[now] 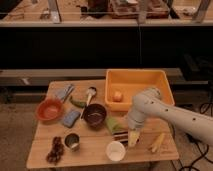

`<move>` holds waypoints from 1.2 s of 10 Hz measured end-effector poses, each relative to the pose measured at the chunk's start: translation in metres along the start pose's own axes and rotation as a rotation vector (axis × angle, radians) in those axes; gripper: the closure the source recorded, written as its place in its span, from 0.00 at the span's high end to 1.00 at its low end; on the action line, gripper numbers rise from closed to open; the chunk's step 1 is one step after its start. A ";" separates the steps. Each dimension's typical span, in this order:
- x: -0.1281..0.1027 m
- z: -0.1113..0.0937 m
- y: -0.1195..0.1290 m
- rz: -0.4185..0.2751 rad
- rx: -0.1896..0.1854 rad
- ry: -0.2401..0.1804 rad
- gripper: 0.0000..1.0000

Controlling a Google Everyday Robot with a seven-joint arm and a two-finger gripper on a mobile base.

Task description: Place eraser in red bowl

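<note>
Camera view looks down on a wooden table [94, 151] that stands in front of dark shelves. A white robot arm [165, 112] comes in from the right side and bends down over the front part of the table. Its gripper [134, 137] is low, close to the table top, just to the right of the eraser [120, 135] and near the white cup [116, 150]. Whether the gripper is open or closed, and whether it touches the eraser, I cannot tell.

The eraser lies flat on the table, between a green object [112, 124] behind it and the white cup in front of it. It is well apart from the red bowl [49, 110], which stands near the left edge of the table. To the right of the red bowl lies a blue-grey pad [71, 118], and next to that stands a dark bowl [94, 115]. At the back right there is a yellow bin [142, 86] with a small orange ball [117, 96] inside. A small metal cup [73, 141] and a dark bunch of grapes [55, 149] are at the front left. A long yellow object [157, 142] lies to the right of the gripper.
</note>
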 end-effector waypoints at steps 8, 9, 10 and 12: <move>0.004 0.027 -0.001 -0.014 0.007 0.059 0.80; 0.008 0.030 0.000 -0.008 0.010 0.066 0.80; 0.011 0.032 0.000 -0.003 0.012 0.069 0.80; 0.019 0.034 0.001 0.006 0.015 0.076 0.80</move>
